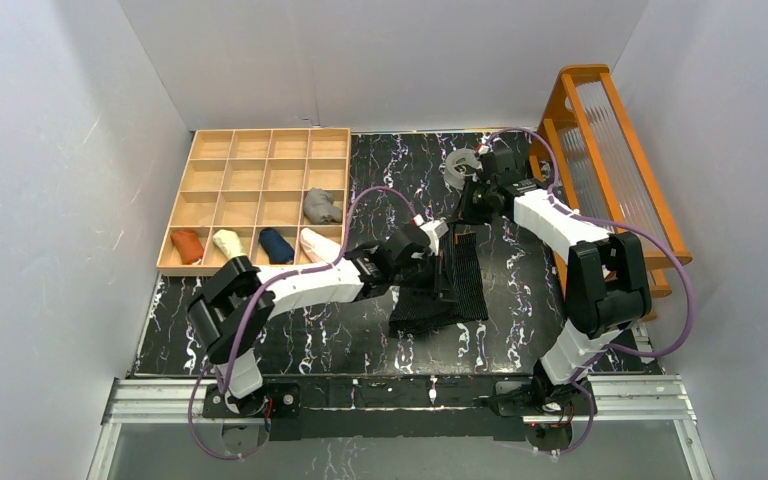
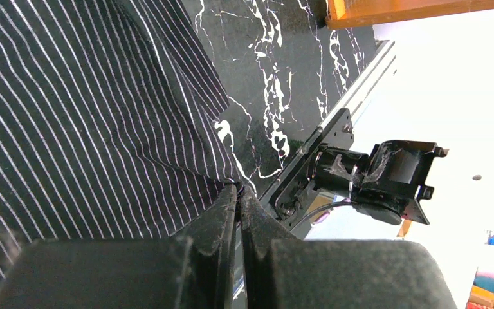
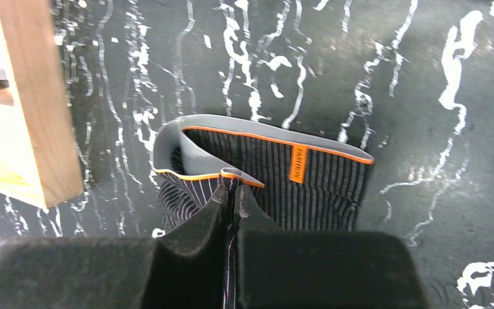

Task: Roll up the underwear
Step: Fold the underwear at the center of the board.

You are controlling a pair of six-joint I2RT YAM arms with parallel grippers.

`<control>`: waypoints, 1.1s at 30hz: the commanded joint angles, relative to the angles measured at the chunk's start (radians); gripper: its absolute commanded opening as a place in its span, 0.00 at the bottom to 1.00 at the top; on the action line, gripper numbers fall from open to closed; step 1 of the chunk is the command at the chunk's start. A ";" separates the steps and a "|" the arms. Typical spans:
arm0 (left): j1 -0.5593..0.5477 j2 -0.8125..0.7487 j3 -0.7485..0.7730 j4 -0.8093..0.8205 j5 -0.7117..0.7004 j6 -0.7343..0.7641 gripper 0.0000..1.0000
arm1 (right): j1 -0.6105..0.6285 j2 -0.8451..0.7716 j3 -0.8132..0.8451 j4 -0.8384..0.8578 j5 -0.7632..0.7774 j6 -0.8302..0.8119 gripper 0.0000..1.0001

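Note:
The black underwear with thin pale stripes (image 1: 447, 285) lies partly folded on the black marble mat (image 1: 290, 340). Its grey waistband (image 3: 257, 129) with orange trim faces the far side. My left gripper (image 1: 442, 243) is shut on an edge of the striped cloth (image 2: 103, 116), the fingertips (image 2: 230, 193) pinching it. My right gripper (image 1: 463, 222) is shut on the cloth just below the waistband, fingertips (image 3: 220, 193) on the fold. My right gripper sits at the garment's far end, my left one over its middle. No loose beige-grey underwear shows on the mat.
A wooden compartment tray (image 1: 260, 160) at the back left holds several rolled cloths, one of them grey (image 1: 322, 207); its corner (image 3: 32, 96) is close to my right gripper. A clear tape ring (image 1: 460, 167) lies behind. An orange rack (image 1: 610, 150) stands at the right.

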 commanded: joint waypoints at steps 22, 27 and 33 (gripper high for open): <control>-0.048 0.192 0.073 0.243 0.031 -0.088 0.00 | -0.053 0.025 -0.040 -0.057 0.213 -0.062 0.01; -0.050 0.216 0.061 0.251 0.035 -0.088 0.00 | -0.053 0.027 -0.052 -0.046 0.254 -0.069 0.02; -0.051 0.279 0.052 0.363 0.078 -0.124 0.07 | -0.054 0.064 -0.049 -0.025 0.301 -0.060 0.07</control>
